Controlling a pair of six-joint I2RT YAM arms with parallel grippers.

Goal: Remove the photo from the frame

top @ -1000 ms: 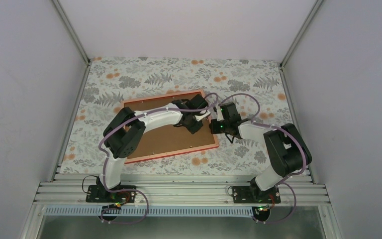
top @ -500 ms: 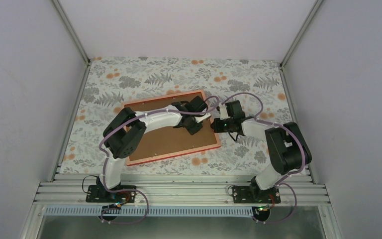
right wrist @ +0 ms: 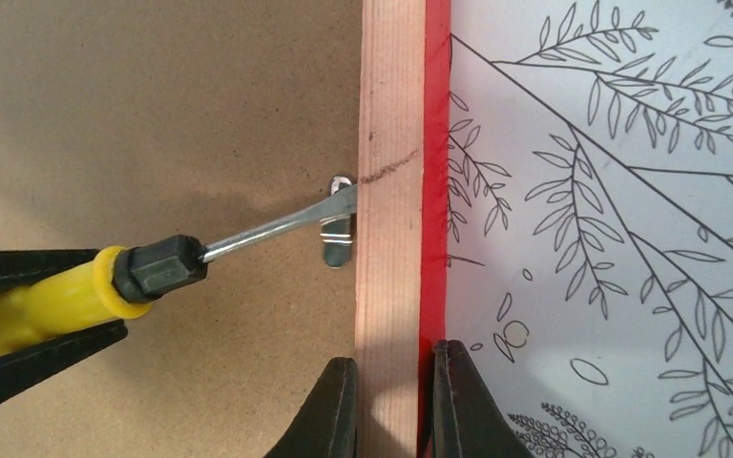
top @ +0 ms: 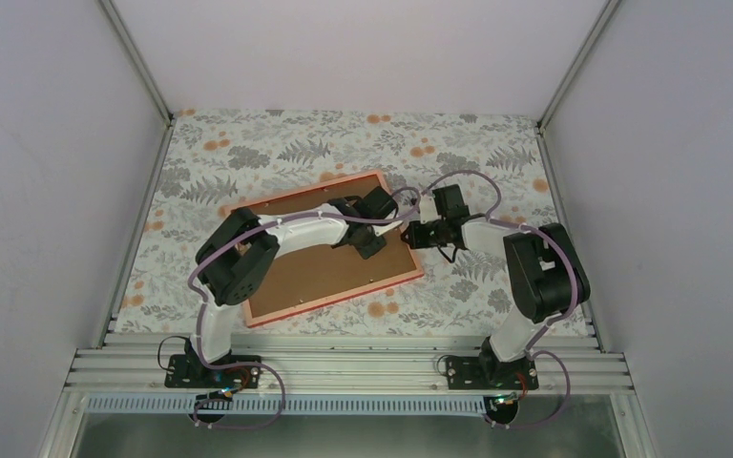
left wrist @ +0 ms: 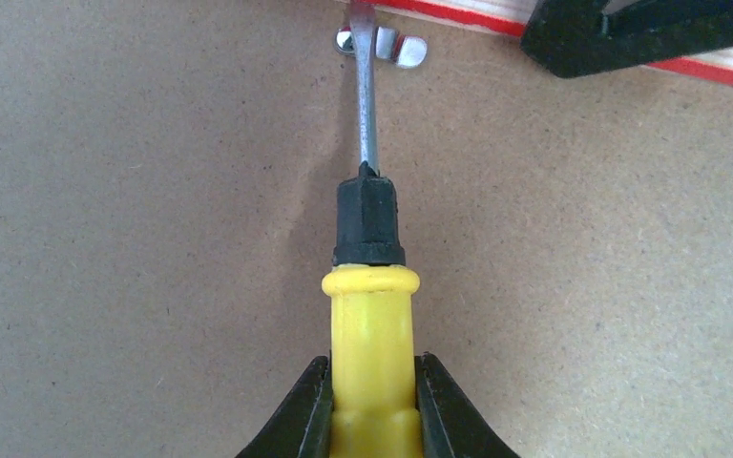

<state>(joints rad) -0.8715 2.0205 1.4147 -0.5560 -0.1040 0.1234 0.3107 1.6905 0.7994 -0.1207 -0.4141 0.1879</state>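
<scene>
Currently frame lies face-down on tabletop, photo hidden beneath; left end effector clamps yellow screwdriver, blade at metal tab; right end effector pinches frame rim. Next: swivel tab aside.

A large, thin rectangular frame lies flat and face down on a floral tablecloth, turned slightly askew. Its brown backing board faces up, bordered by a pale wood rim with a bright red outer edge.
</scene>
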